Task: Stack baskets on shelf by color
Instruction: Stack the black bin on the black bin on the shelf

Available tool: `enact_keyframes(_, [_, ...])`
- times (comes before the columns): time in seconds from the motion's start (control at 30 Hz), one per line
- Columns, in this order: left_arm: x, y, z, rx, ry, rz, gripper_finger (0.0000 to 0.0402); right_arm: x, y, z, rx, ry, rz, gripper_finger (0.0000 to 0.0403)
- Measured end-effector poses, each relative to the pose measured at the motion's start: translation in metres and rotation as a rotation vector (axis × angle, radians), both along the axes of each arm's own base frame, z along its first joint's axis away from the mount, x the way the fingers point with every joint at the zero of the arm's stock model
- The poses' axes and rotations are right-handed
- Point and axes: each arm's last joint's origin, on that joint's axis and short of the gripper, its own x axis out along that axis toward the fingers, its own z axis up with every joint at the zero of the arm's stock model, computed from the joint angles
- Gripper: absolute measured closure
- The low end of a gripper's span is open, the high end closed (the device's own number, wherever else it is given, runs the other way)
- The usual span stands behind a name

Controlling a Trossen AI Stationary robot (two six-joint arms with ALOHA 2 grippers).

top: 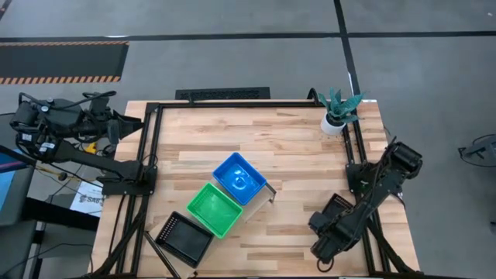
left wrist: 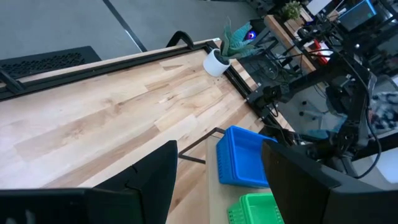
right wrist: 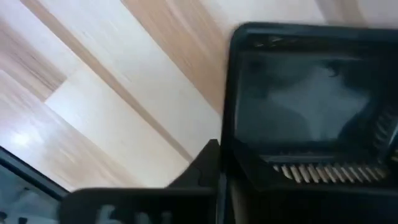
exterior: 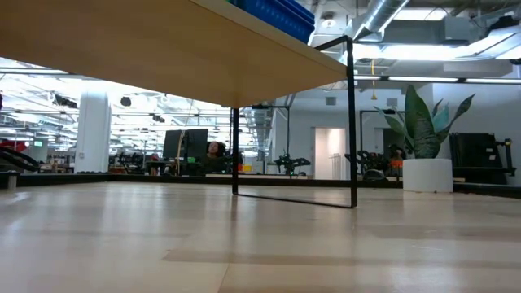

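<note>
- R claw is low over the worktop's near right corner, right up against a black basket. Can't tell from any view whether it's clamped on the rim yet or just sitting next to it.
- That basket sits flat on the worktop, open side up, well apart from the shelf.
- If I were doing the pick, I'd get one side of the claw inside the wall and one outside, then squeeze the rim mid-side, not at a corner. Those perforated walls prob flex, so a corner pinch could twist it.
- Lift straight up before swinging over, imo. The shelf plank stands on a thin frame, so the basket has to clear the plank edge.
- The shelf runs diagonally by the near edge, left of middle. From above it carries blue, then green, then black at the end nearest the near left corner.
- So black goes on black, which is the farthest spot from the R claw. It's a long reach past blue and green, so stay high and don't clip them.
- Line up the long sides before lowering so it nests. Let go only once it's seated.
- L claw is about half open w/ nothing in it, parked off the worktop's left edge. It's just waiting.
- The plant in the far right corner is out of the way, nbd.
</note>
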Motion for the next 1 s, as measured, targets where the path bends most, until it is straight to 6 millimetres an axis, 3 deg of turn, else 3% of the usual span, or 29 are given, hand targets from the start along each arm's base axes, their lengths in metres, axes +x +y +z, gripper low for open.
enact_keyframes(0.07, [0.000, 0.000, 0.000, 0.000, 0.000, 0.000, 0.0182, 0.004, 0.000, 0.000, 0.019, -0.017, 0.018, 0.0384])
enact_keyframes(0.17, [0.000, 0.000, 0.000, 0.000, 0.000, 0.000, 0.0182, 0.011, 0.001, 0.003, 0.051, -0.060, 0.024, 0.0386])
enact_keyframes(0.3, [0.000, 0.000, 0.000, -0.008, 0.001, -0.012, 0.0181, 0.028, 0.008, 0.034, 0.047, -0.204, 0.056, 0.0395])
enact_keyframes(0.5, [0.000, -0.001, 0.000, -0.014, 0.001, -0.021, 0.0182, 0.047, 0.012, 0.121, -0.009, -0.417, 0.098, 0.0400])
enact_keyframes(0.77, [0.000, -0.001, 0.000, -0.015, 0.001, -0.023, 0.0182, 0.046, 0.001, 0.247, -0.036, -0.863, 0.114, 0.0401])
enact_keyframes(0.87, [0.000, -0.001, 0.000, -0.015, 0.001, -0.023, 0.0182, 0.044, -0.005, 0.284, -0.049, -1.050, 0.159, 0.0402])
enact_keyframes(1.0, [0.000, -0.001, 0.000, -0.015, 0.001, -0.024, 0.0182, 0.052, -0.007, 0.320, -0.096, -1.303, 0.280, 0.0402])
